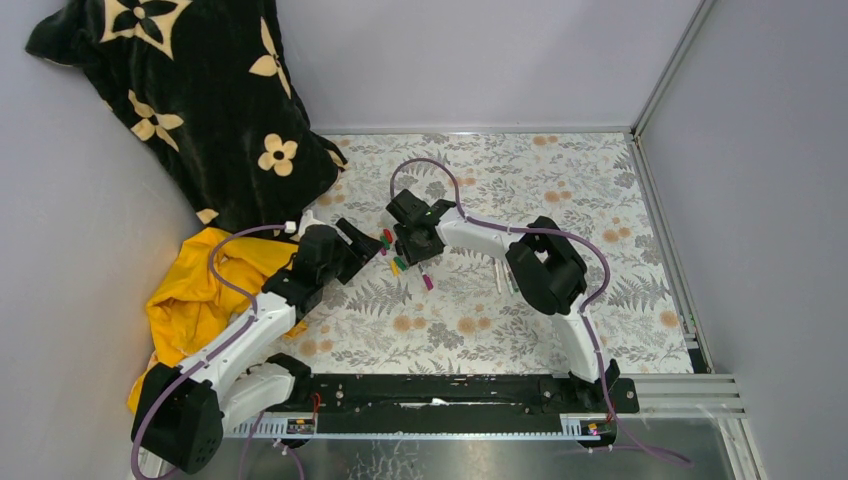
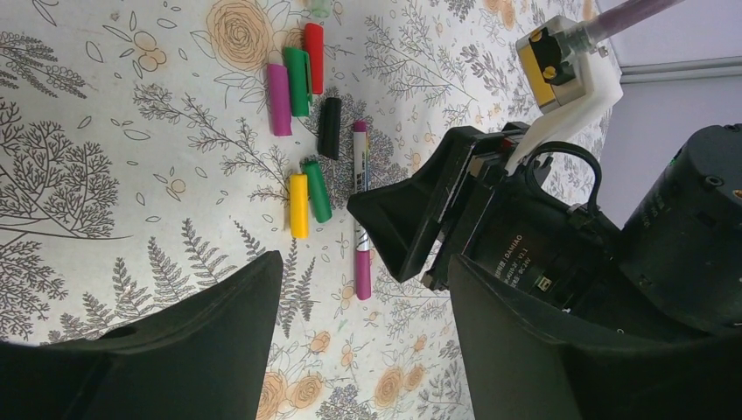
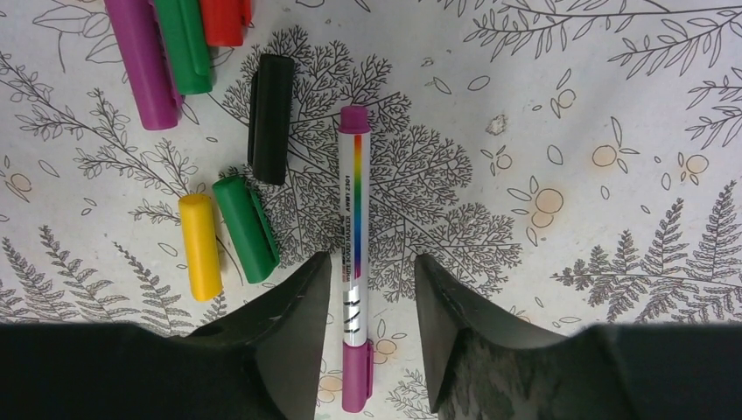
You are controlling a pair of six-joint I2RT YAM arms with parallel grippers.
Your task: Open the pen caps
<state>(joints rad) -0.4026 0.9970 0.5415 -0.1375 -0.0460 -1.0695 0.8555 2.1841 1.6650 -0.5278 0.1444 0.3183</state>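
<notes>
A pen with a whitish barrel lies on the floral cloth, a magenta cap on its near end. My right gripper is open and straddles the barrel just above that cap, without touching it. Loose caps lie left of the pen: purple, green, red, black, yellow and a second green. My left gripper is open and empty, hovering left of the loose caps. In the top view both grippers, left and right, meet at the caps.
A black flowered blanket fills the far left corner and a yellow cloth lies under my left arm. Pale thin barrels lie beside my right arm's elbow. Grey walls and a metal rail bound the table.
</notes>
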